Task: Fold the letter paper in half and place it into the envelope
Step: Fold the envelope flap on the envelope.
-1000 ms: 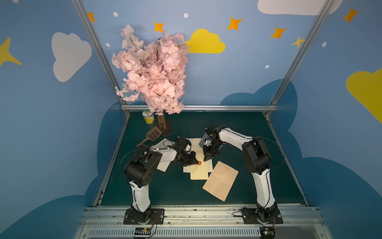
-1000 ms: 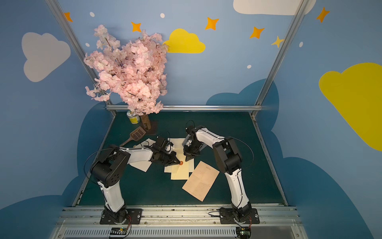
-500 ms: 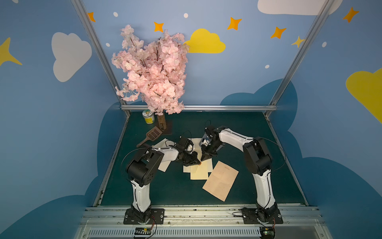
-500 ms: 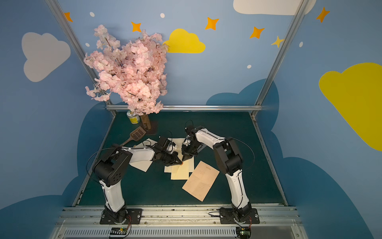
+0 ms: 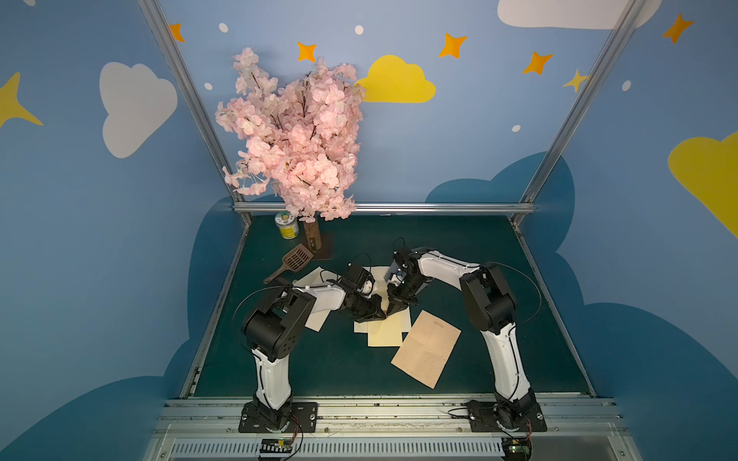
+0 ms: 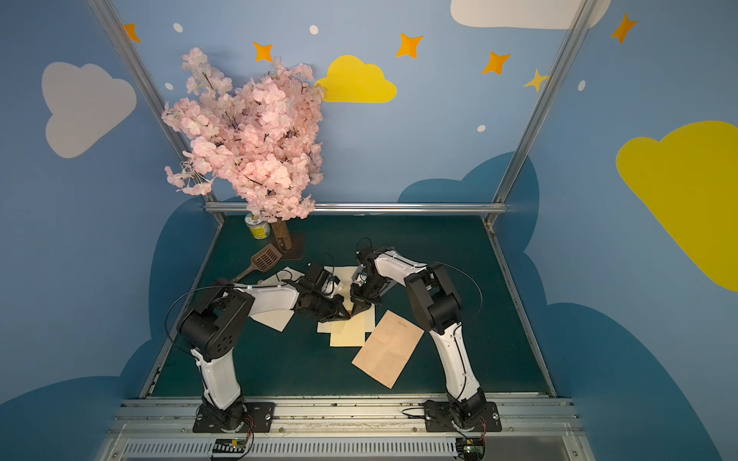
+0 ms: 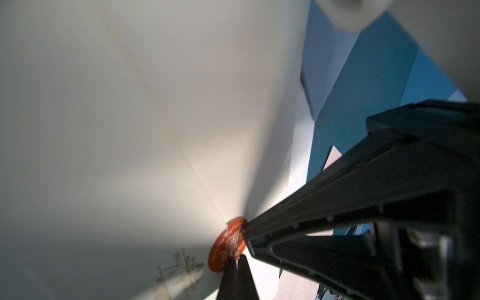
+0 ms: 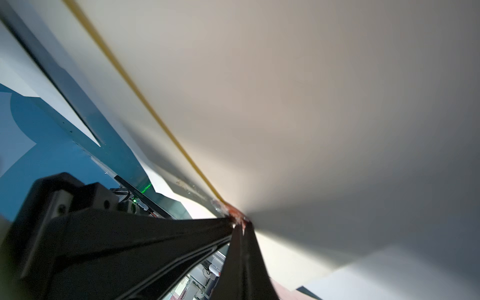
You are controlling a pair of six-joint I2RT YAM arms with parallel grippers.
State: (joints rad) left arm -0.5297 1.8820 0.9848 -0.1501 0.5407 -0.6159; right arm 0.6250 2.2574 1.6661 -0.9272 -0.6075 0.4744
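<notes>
The tan letter paper lies flat and unfolded on the green mat, in front of and to the right of both grippers. The cream envelope lies mid-table among other cream sheets. Its flap carries a round red seal. My left gripper is shut, with a thin edge of the flap pinched at the seal. My right gripper is shut on the envelope's edge at the same spot, tip to tip with the left.
A white sheet lies under the left forearm, and more white paper behind the grippers. A brown slotted spatula, a small can and a pink blossom tree stand at the back left.
The two gripper tips have drawn together over the red seal. The right gripper has come down and forward to meet the left. The tan paper has not moved.
</notes>
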